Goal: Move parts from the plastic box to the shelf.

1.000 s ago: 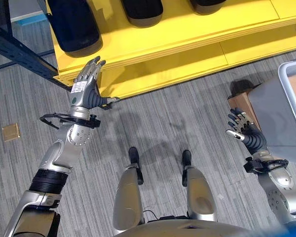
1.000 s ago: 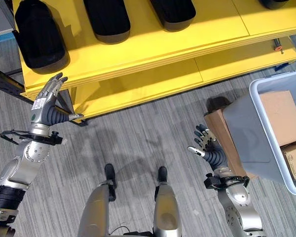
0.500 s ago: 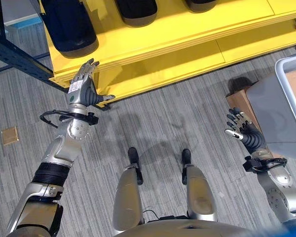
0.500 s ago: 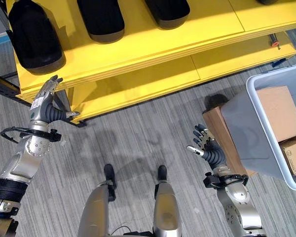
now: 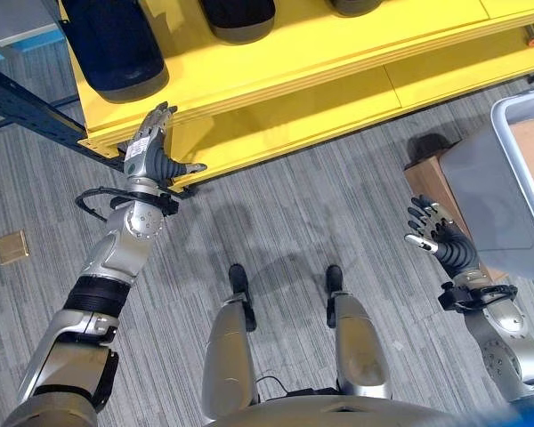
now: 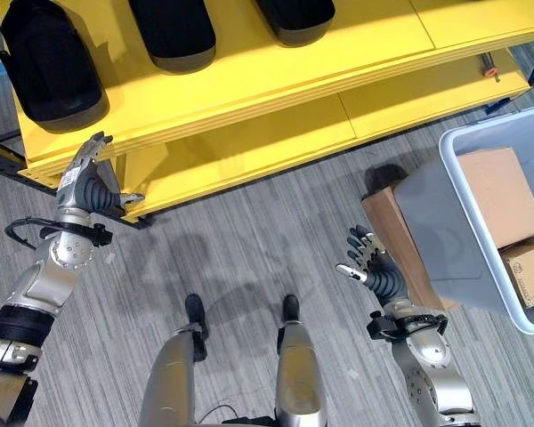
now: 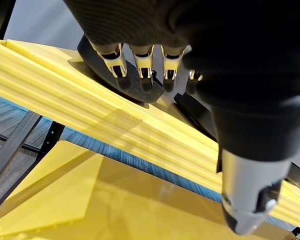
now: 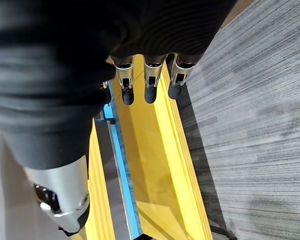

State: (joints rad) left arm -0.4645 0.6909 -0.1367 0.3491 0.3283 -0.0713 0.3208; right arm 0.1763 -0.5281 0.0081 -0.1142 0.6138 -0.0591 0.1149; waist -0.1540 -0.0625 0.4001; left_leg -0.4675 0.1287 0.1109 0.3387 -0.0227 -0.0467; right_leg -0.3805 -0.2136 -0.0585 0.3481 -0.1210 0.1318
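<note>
Several black moulded parts (image 6: 50, 64) lie on the upper board of the yellow shelf (image 6: 249, 80). My left hand (image 5: 149, 153) is raised at the shelf's left front corner, fingers straight and empty, just below the nearest black part (image 7: 135, 85). The grey plastic box (image 6: 454, 231) stands at the right with brown cartons (image 6: 503, 197) inside. My right hand (image 6: 367, 261) hovers open and empty over the floor, a little left of the box.
A brown cardboard box (image 6: 393, 233) sits under the grey box's left side. A dark blue rack beam (image 5: 27, 102) runs past the shelf's left corner. A lower yellow shelf board (image 6: 276, 151) juts out over the grey carpet (image 6: 249, 240). A small brass floor plate (image 5: 11, 247) lies at the left.
The camera has shifted, so the shelf sits a little higher in view. My left hand has moved slightly away from the shelf's corner. The right hand has hardly moved.
</note>
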